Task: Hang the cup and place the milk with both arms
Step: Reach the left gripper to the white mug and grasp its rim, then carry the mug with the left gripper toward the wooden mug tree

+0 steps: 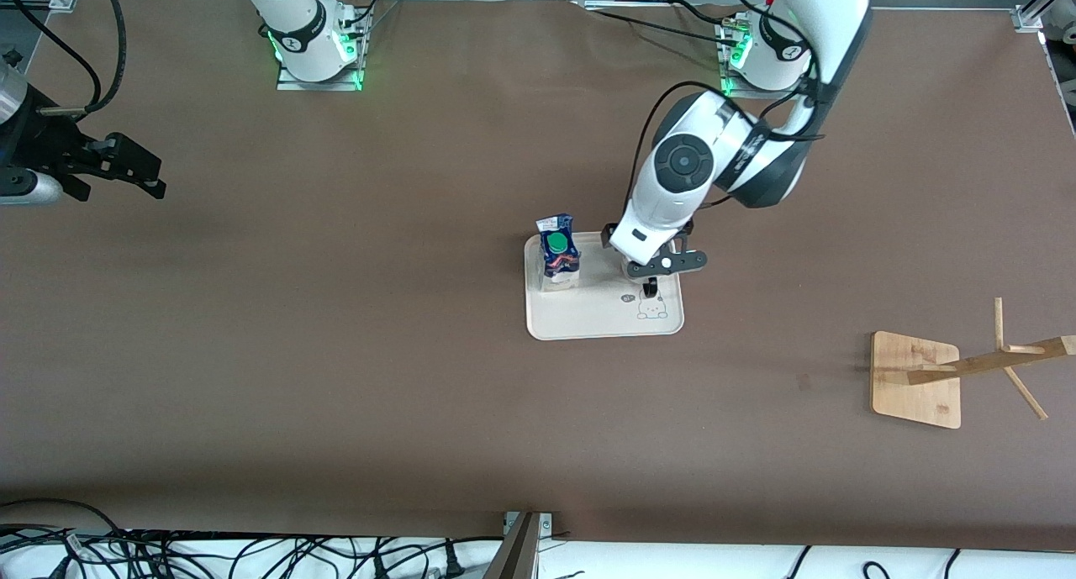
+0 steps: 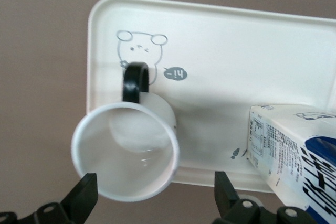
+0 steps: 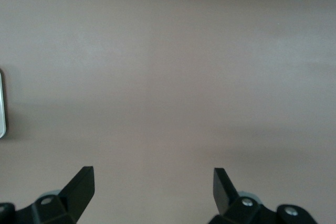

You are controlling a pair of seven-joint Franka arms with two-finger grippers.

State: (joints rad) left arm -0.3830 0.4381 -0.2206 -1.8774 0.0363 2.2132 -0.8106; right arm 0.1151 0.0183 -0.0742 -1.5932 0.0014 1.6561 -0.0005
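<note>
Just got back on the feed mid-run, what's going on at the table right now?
The left gripper is still above the cup on the cream tray, fingers open, not closed on it yet. The milk carton stands on the same tray, toward the right arm's end. The right gripper waits open over bare table. The wooden cup rack carries nothing.

The front view looks down from high across the brown table (image 1: 336,377), facing both arm bases along its top edge, and takes in the whole surface including the cream tray (image 1: 588,318) near the middle. The left wrist view looks closely down onto that same tray (image 2: 252,45), its open fingers (image 2: 84,195) framing the cup (image 2: 126,158) and milk (image 2: 294,150). The right wrist view hangs over bare tabletop (image 3: 168,77) toward the right arm's end, catching only the tray's edge (image 3: 2,106).
</note>
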